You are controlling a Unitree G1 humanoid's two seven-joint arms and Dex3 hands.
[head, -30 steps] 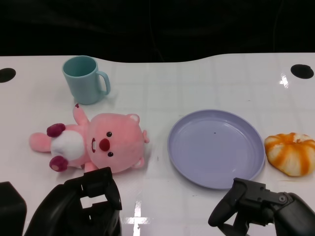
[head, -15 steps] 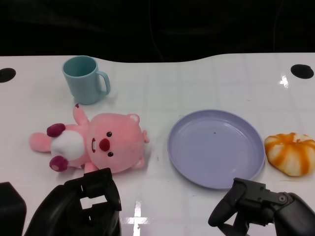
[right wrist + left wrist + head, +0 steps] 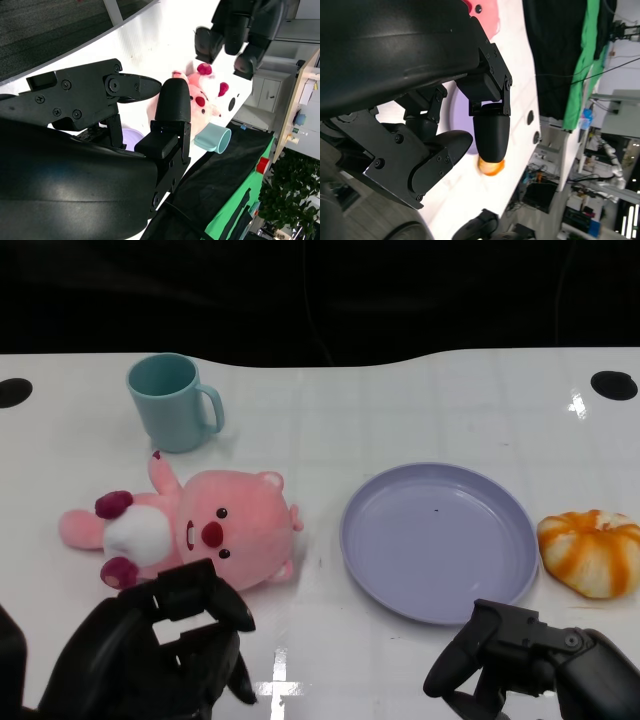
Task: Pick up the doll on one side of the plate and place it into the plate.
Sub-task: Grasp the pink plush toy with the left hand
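Head view: since the earlier pictures the left robot hand point(image 3: 165, 655) has risen and spread, its fingers point(image 3: 215, 595) now reaching further toward the doll point(image 3: 190, 535); the right robot hand point(image 3: 525, 665) has not moved, nor have the things on the tabletop point(image 3: 400, 405). The pink doll lies on its back left of the purple plate point(image 3: 437, 540), apart from it, with a strip of bare tabletop between them. The left robot hand sits just at the near side of the doll, fingers apart and holding nothing, its tips just short of the doll's head. The right robot hand, fingers closed and empty, rests at the near edge below the plate's right part. A teal mug point(image 3: 172, 400) stands behind the doll, near its raised arm. An orange-and-white plush pumpkin point(image 3: 590, 552) lies just right of the plate. The tabletop's far edge runs behind the mug with open white surface between.

Left wrist view: the left robot hand point(image 3: 470, 125) has its fingers spread; beyond them show a sliver of the plate point(image 3: 454, 107) and the pumpkin point(image 3: 490, 167).

Right wrist view: the right robot hand's fingers point(image 3: 172, 107) are closed; past them the doll point(image 3: 197, 107) lies beside the mug point(image 3: 215, 140), with the left robot hand point(image 3: 240, 32) over it.
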